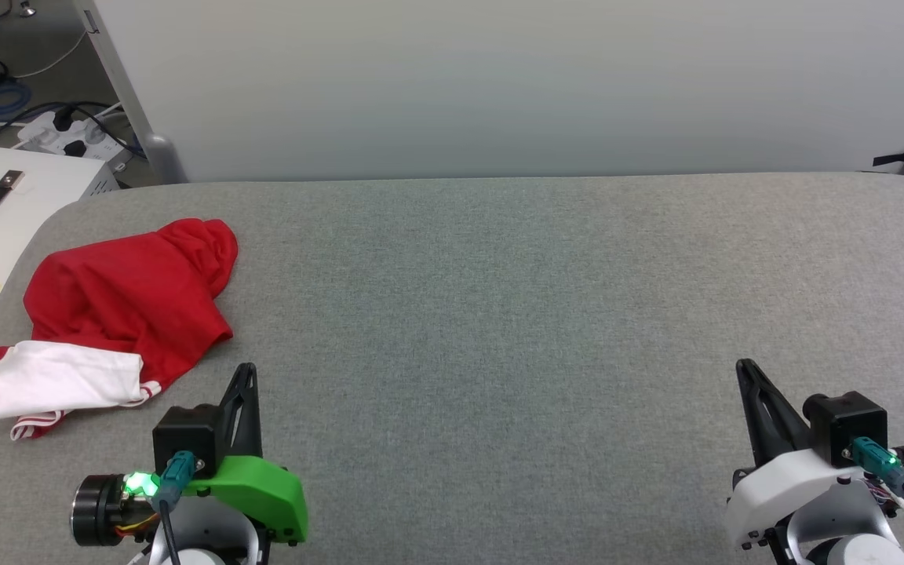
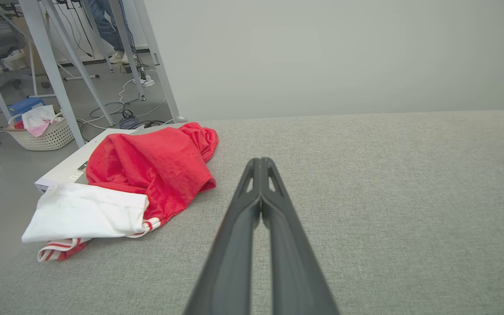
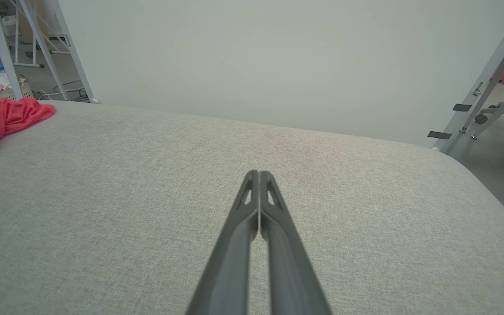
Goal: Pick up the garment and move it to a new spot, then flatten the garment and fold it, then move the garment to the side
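– Well, what takes up the most room?

– The bench (image 1: 515, 314), covered in grey fabric with rounded far corners. A pale partition (image 1: 499, 78) stands upright along its far edge.

– And the shirt?

– The jersey T-shirt (image 1: 126, 302) lies crumpled on the bench's left end, close to the left edge. It is mostly a red heap. A white sleeve with red-and-white striped trim is spread on the side nearer the robot. The left wrist view shows the T-shirt (image 2: 151, 168) the same way, and from the right wrist only a red corner (image 3: 2, 120) shows, at the far left.

– Anything beside it?

– A white box (image 1: 5, 212) with a dark strap and a yellow label sits just off the bench's left edge.

– The arms?

– The left gripper (image 1: 246, 369) is high over the bench just right of the shirt's near hem, not touching it. From its own camera (image 2: 260, 161) the jaws are pressed together on nothing. The right gripper (image 1: 744, 365) is well apart, near the bench's right end, and its jaws (image 3: 258, 173) are likewise closed and empty.

– Smaller things?

– On the floor there is a pale woven basket (image 2: 53, 136) holding cloth and a white power strip (image 1: 67, 140) among cables.
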Controlling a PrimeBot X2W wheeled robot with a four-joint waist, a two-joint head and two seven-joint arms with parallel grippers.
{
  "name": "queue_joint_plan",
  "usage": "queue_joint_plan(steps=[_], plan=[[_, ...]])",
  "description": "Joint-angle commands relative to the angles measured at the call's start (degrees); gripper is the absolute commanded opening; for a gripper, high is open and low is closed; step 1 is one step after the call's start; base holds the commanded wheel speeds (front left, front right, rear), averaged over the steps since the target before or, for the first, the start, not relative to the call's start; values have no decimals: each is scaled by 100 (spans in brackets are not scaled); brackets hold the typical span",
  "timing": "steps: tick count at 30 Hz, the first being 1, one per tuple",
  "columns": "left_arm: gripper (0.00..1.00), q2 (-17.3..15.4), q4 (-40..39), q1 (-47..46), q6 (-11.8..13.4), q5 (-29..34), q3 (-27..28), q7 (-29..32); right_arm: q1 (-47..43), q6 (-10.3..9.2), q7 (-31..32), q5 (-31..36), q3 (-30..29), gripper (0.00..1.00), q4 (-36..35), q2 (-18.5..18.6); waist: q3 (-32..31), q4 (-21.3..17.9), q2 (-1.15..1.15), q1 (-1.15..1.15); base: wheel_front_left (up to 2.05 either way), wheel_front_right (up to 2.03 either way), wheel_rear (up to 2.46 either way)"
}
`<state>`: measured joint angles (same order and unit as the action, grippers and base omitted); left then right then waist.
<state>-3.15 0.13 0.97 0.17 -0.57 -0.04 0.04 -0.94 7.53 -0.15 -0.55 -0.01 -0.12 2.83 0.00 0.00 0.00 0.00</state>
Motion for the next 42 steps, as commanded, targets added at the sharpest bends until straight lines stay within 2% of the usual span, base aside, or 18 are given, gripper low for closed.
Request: queue_joint_plan(steps=[1, 21, 22, 42], plan=[[0, 27, -13, -97, -17, 57, 4, -4, 94, -4, 15, 55, 1, 0, 12, 5, 0, 0, 0, 0, 0, 0, 0], [0, 27, -13, -97, -17, 57, 4, -4, 94, -4, 15, 55, 1, 0, 12, 5, 0, 0, 0, 0, 0, 0, 0], [100, 0, 0, 0, 0, 0, 0, 0, 0, 0, 0, 0, -2, 100, 0, 0, 0, 0, 0, 0, 0, 0, 0], [100, 2, -55, -19, 121, -100, -44, -186, -9, -1, -183, -158, -111, 100, -113, 0, 28, 7, 0, 0, 0, 0, 0]])
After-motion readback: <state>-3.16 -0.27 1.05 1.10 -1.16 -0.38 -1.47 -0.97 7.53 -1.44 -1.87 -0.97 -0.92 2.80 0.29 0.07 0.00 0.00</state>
